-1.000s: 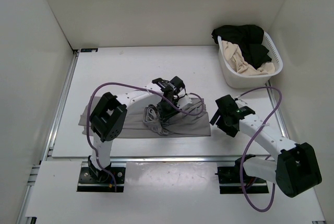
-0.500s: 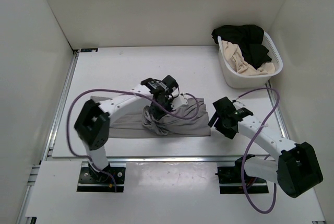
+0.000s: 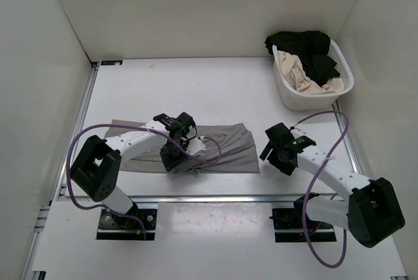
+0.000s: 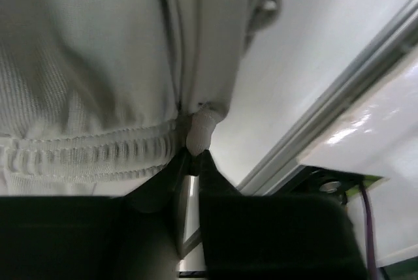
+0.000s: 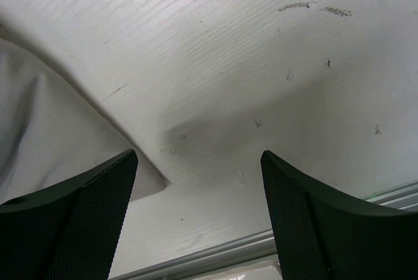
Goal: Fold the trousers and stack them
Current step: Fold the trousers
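The grey-taupe trousers [image 3: 222, 149] lie folded in a long strip across the near part of the table. My left gripper [image 3: 173, 159] is shut on the trousers' elastic waistband edge [image 4: 196, 133] near the strip's front edge; the ribbed waistband crosses the lower left of the left wrist view [image 4: 85, 153]. My right gripper [image 3: 269, 153] is open and empty, low over the bare table just right of the trousers' right end. A corner of the trousers [image 5: 59, 143] shows next to its left finger [image 5: 72, 221].
A white laundry basket [image 3: 294, 100] at the back right holds a black garment [image 3: 307, 48] and a beige-cream garment [image 3: 304, 79]. The table's metal front rail [image 3: 215, 196] runs close below the trousers. White walls stand on three sides.
My left gripper has moved left and toward the near edge, dragging the bunched waistband part with it. The trousers now lie flatter. My right gripper crept slightly left.
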{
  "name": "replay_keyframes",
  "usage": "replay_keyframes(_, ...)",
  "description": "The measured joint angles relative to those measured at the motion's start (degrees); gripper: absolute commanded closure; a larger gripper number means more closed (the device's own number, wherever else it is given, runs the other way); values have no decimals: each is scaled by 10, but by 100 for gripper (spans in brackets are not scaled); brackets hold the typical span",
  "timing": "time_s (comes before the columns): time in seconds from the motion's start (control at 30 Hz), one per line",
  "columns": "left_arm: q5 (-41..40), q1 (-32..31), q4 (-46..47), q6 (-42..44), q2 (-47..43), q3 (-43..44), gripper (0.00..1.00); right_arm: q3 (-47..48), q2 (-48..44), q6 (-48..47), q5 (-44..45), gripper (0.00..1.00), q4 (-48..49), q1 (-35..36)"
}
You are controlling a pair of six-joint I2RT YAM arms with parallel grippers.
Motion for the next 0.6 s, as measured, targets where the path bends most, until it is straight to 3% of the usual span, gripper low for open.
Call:
replay_keyframes(0.1,-7,22,8,5,1,-4,41,0,-1,-1,0,14,3,7)
replay_keyframes(0.13,-7,24,13,7,1,-4,27,0,-2,-2,-1,12,5,10)
replay_keyframes(0.4,7,42,13,-4,-4,77,16,-13,-37,-22,-20,12,43,44)
replay_keyframes(0.6,20,103,33,-2,-9,127,16,-59,-43,-30,-61,17,92,44)
